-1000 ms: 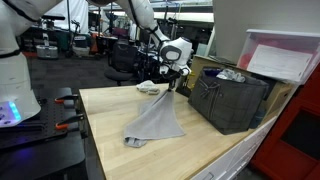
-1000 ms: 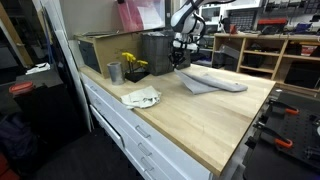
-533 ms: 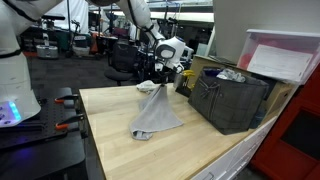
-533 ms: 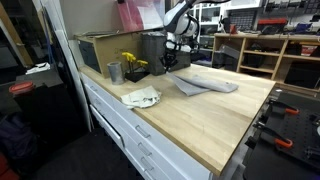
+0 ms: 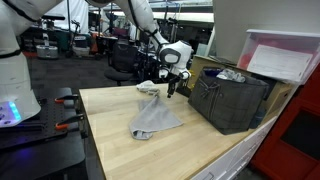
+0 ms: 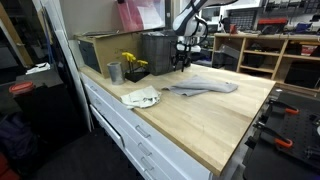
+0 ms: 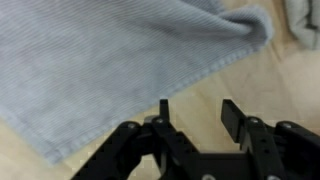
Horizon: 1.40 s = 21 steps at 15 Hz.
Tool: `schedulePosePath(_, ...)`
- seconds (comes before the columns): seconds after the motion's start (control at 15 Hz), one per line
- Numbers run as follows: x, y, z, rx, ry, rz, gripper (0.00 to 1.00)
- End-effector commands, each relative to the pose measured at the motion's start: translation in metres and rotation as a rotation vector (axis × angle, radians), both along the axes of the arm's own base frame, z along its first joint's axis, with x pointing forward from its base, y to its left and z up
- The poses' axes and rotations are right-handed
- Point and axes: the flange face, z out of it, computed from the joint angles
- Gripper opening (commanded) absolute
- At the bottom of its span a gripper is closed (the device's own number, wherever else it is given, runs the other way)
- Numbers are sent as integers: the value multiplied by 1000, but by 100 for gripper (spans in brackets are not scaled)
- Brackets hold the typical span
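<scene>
while the arm reaches over the far end of the wooden table (image 5: 110, 140), an exterior view shows the gripper (image 5: 171, 91) poised just above the upper corner of a grey cloth (image 5: 155, 117). the cloth lies loosely spread on the tabletop. close beside it stands a black crate (image 5: 232, 100) with odds and ends inside. behind that is a white box (image 5: 283, 58) with a pink edge, and any lettering on it is too small to read.

in an exterior view taken along the counter, the gripper (image 6: 183, 66) hovers over the back end of the grey cloth (image 6: 205, 87), which lies long and low on the table (image 6: 220, 130). a crumpled white rag (image 6: 141, 97) lies near the front edge, well apart from the cloth. behind the rag are a metal cup (image 6: 114, 72) and some yellow-handled tools (image 6: 131, 64).

in the wrist view the gripper (image 7: 197, 112) has its two black fingers (image 7: 230, 118) apart, with only bare wood between them. the ribbed grey cloth (image 7: 110, 60) fills the upper part of the picture, its hem just beyond the fingertips and not pinched. whether one tip brushes the hem i cannot tell.
</scene>
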Motion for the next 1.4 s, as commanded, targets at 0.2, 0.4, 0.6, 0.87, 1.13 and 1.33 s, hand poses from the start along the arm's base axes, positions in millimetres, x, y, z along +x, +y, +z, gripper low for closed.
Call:
schedulePosePath(0.2, -59, -113, -35, -79, 69, -138, 100)
schedulePosePath(0.4, -68, -136, -51, -77, 84, -164, 100)
schedulePosePath(0.6, -68, -146, -61, -81, 86, -162, 100)
schedulePosePath(0.87, -63, -153, -72, -89, 98, -159, 100)
schedulePosePath(1.13, -60, -151, -91, -81, 110, -152, 93)
schedulePosePath(1.33, -60, -143, -108, -72, 126, -143, 70)
